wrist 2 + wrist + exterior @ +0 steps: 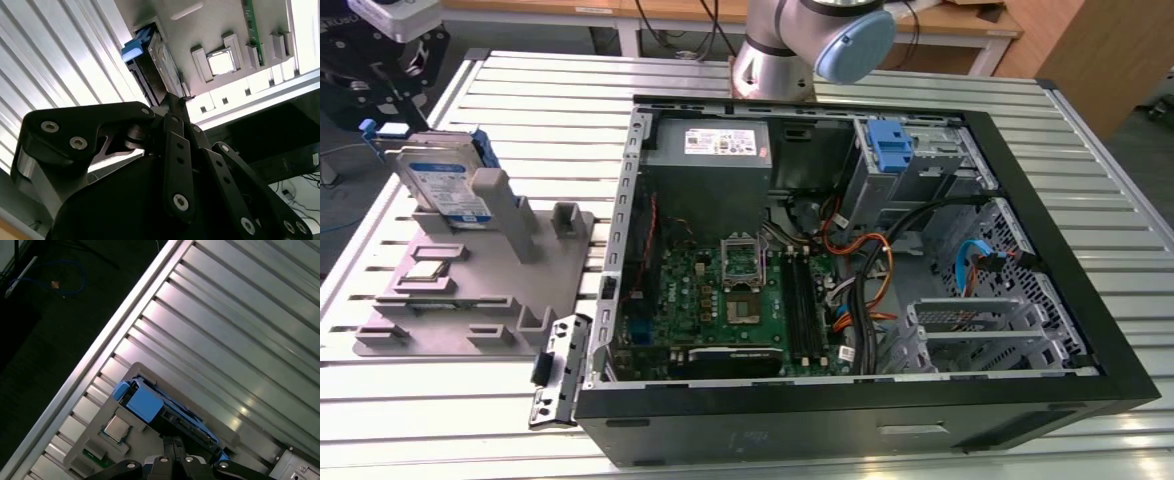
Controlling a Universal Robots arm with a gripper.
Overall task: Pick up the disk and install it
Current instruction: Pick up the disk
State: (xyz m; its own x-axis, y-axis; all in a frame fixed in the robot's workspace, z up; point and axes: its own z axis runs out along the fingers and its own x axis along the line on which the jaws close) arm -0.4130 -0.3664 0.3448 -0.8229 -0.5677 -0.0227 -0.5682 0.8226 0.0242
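Black linkage bars of the gripper (390, 95) hang over the exterior view's left side of the ribbed aluminium table (440, 420). The gripper is clenched shut, and it does not appear to carry anything. Directly beneath it stands the disk (438, 185), a flat silver-metal hard drive with a blue-and-white label and blue plastic side rails. It is set on edge in a slot of the grey plastic fixture plate (554, 275), with its broad labelled face upright. Both wrist views look down on the disk's narrow upper edge (160, 60) (182, 422), a long strip just past the gripper (174, 100) (175, 447). The approach therefore seems to run straight down, across the thin dimension. Beside the disk, the same fixture holds a square silver processor chip (427, 270) in a recess. Farther off, well apart toward the exterior view's right, lies the open black computer case (854, 420). It contains a green motherboard (720, 300), a grey power-supply box (720, 145) and, in its far drive cage, a bare blue plastic bracket (890, 150).
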